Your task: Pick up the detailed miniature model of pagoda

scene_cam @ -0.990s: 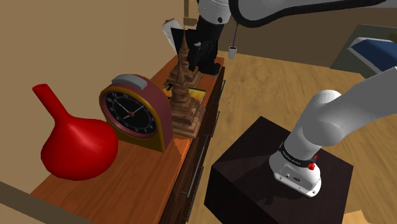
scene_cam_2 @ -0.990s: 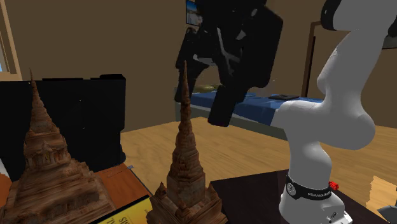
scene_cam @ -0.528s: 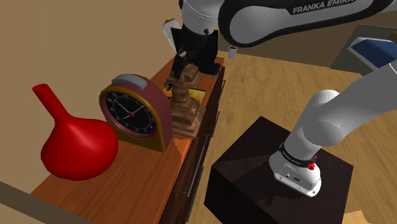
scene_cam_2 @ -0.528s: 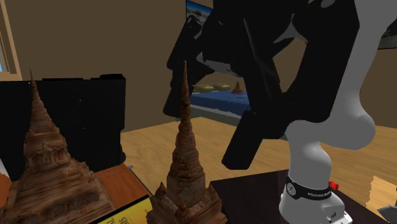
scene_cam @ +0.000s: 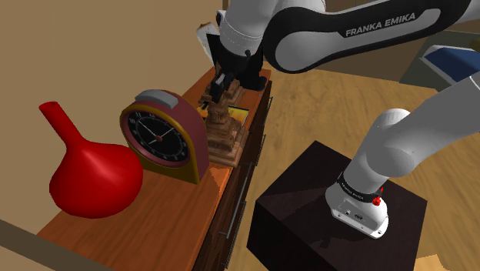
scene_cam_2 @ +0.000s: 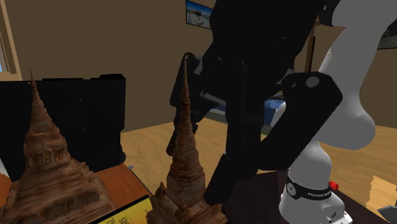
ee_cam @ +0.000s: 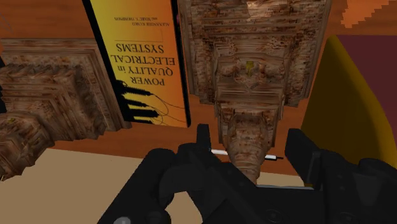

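Claw: open. Its two fingers stand on either side of the pagoda's thin top with a gap on each side, and it holds nothing.
Pagoda: brown, tiered and upright on the cabinet. It sits directly under the claw, with the book on one side and the clock on the other.
Grip: my main worry. The top tapers, so I expect closing this high could squeeze the fingers up and off it. I'd want them lower, on a wider tier.
Swing: the broad base looks like the heavy part. With a pinch this far above it, the pagoda could tilt or twist in the fingers as it lifts.
Book: yellow cover, lying flat just beside the base. I cannot tell whether the base overlaps its edge. If it does, the lift could drag the book or tip the pagoda.
Clock: dark red with a yellow rim, just beside the base on the other side. A tilting pagoda would probably hit it first.
Other pagoda: the same kind, beyond the book. Any sideways drift on the way up could clip it.
Cabinet edge: the base stands near the front edge in the shoulder view. If the pagoda drops, it may go over to the floor.
Red vase: beyond the clock and well apart. I see no danger to it.
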Available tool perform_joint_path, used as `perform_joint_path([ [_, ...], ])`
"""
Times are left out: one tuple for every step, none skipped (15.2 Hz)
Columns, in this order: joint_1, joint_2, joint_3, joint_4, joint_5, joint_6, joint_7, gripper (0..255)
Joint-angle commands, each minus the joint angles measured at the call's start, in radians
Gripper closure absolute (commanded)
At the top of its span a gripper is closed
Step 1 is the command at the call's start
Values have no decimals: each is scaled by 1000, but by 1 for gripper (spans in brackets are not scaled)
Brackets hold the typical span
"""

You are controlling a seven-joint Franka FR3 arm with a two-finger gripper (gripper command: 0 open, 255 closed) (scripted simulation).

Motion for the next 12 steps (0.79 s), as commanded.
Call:
perform_joint_path([
  [0, 1, 1, -1, 0, 2, 1, 255],
  [0, 1, 1, -1, 0, 2, 1, 255],
  [0, 2, 1, 0, -1, 2, 1, 255],
  [0, 2, 1, 1, -1, 1, 1, 255],
  [-1, 2, 1, 1, -1, 2, 1, 255],
  [-1, 3, 0, 1, -1, 2, 0, 255],
  [-1, 1, 0, 0, -1, 1, 0, 255],
  [-1, 2, 0, 1, -1, 1, 0, 255],
  [0, 1, 0, -1, 0, 2, 0, 255],
  [0, -1, -2, 11, 0, -11, -3, 255],
  [0, -3, -4, 23, 1, -25, -6, 255],
  [0, -3, -6, 35, 2, -38, -8, 255],
])
